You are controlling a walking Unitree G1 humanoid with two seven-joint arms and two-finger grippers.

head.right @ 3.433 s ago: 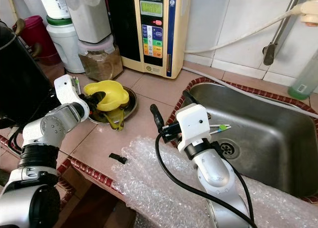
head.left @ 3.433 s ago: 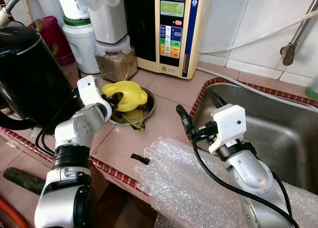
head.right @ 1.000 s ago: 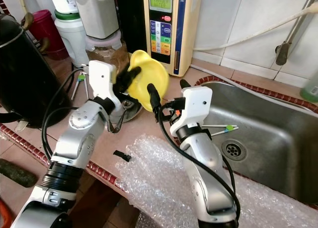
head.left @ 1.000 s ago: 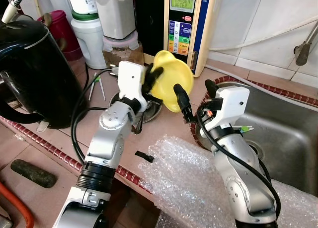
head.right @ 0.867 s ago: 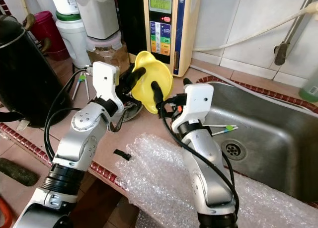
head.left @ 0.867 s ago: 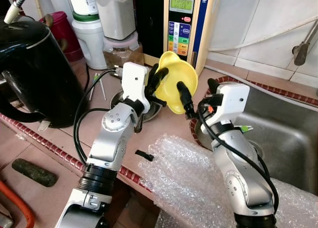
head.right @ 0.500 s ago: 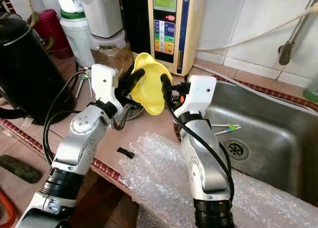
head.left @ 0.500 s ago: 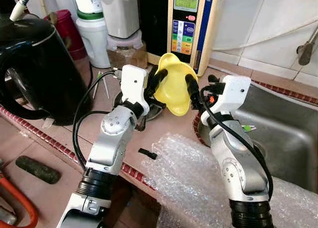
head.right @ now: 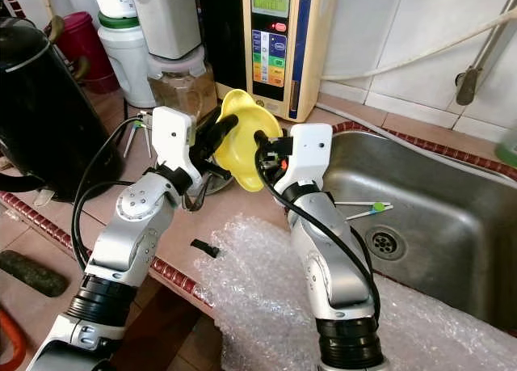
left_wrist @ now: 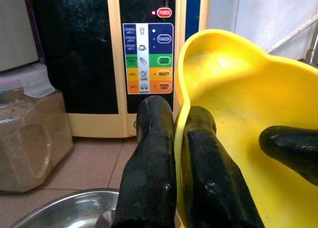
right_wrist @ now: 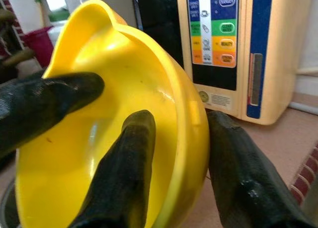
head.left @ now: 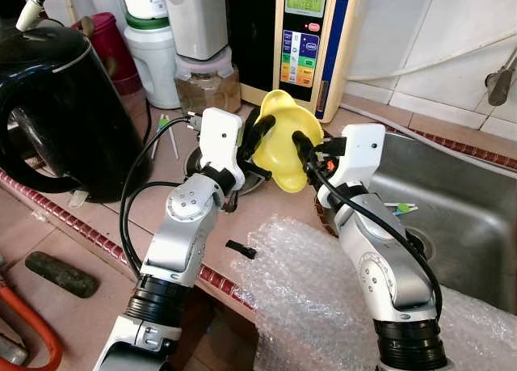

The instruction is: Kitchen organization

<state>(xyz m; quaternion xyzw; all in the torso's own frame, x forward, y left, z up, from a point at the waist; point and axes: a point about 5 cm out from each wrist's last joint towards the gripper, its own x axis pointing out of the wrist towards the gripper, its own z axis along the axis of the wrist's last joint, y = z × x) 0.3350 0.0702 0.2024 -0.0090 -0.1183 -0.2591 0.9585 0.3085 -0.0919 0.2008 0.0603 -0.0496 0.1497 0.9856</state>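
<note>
A yellow bowl (head.left: 279, 149) with a pouring lip hangs tilted above the counter, between my two grippers. My left gripper (head.left: 260, 127) is shut on the bowl's near rim, one finger inside and one outside, as the left wrist view (left_wrist: 175, 111) shows. My right gripper (head.left: 311, 149) is open around the opposite rim. In the right wrist view (right_wrist: 181, 119) one of its fingers (right_wrist: 124, 163) is inside the bowl and the other is outside. Below the bowl a steel dish (head.left: 252, 177) rests on the tiled counter.
A black kettle (head.left: 56, 104) stands at the left, with a white jug (head.left: 153, 56) and a jar (head.left: 206, 80) behind. A water ioniser (head.left: 311, 40) stands against the wall. The steel sink (head.left: 460, 201) is at the right. Bubble wrap (head.left: 307, 290) covers the counter's front edge beside a small black piece (head.left: 242, 250).
The left gripper has lifted the yellow bowl off the steel dish and carried it to the right. The right gripper has moved in and put its open fingers around the bowl's far rim.
</note>
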